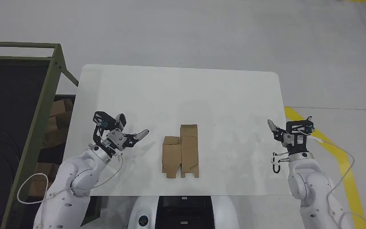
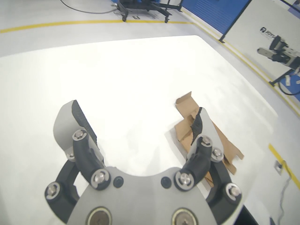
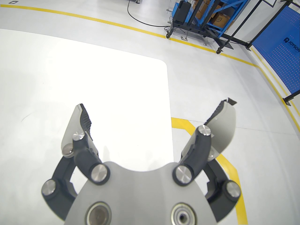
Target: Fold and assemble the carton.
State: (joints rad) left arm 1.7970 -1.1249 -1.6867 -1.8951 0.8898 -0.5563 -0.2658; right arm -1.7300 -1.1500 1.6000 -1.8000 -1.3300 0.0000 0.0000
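The flattened cardboard carton lies near the table front edge. The left claw and right claw are both wide and empty. A one-sided nudge could likely slide the light carton off.

Left gripper hovers above the bench's left side, fingers spread wide; right gripper hangs at the bench's right edge, fingers equally wide.
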